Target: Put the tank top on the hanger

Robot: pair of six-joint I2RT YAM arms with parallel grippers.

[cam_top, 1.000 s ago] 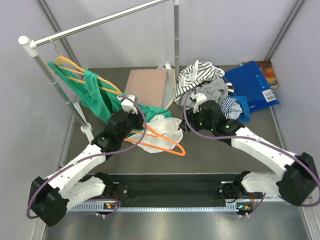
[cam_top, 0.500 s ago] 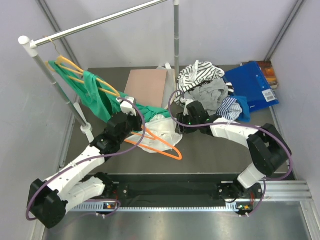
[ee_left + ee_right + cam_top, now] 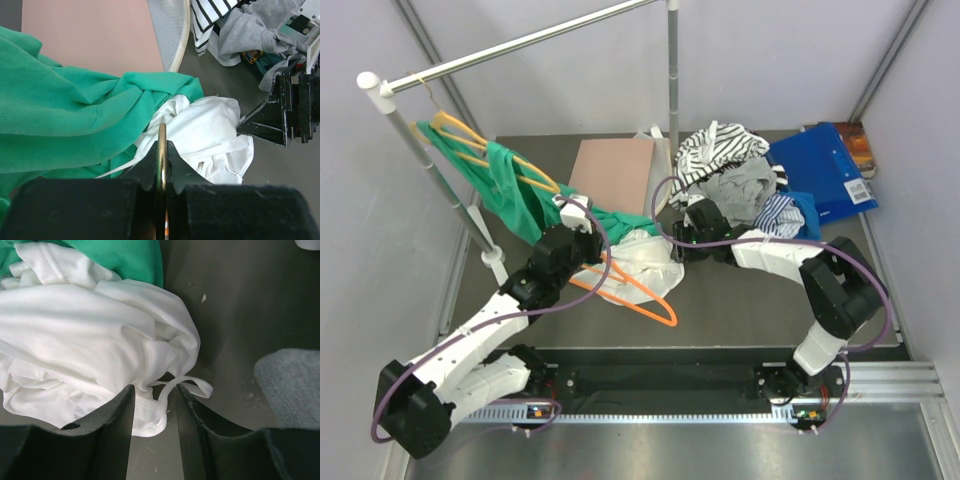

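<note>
The white tank top (image 3: 648,256) lies crumpled on the table against the green garment (image 3: 505,185). It also shows in the left wrist view (image 3: 207,127) and the right wrist view (image 3: 75,330). My left gripper (image 3: 582,240) is shut on the hook (image 3: 162,142) of the orange hanger (image 3: 632,292). The hanger's triangle lies over the top's near edge. My right gripper (image 3: 682,240) sits at the top's right edge. Its jaws (image 3: 155,389) are open, with a narrow strap (image 3: 186,382) and a fold of hem between them.
A paler hanger (image 3: 470,140) carries the green garment on the rack rail (image 3: 530,42) at the left. A pink board (image 3: 615,172), a striped-and-grey clothes pile (image 3: 725,160) and a blue folder (image 3: 825,170) lie at the back.
My right arm has folded in and its gripper has moved left to the tank top's right edge. The orange hanger has shifted slightly left and nearer.
</note>
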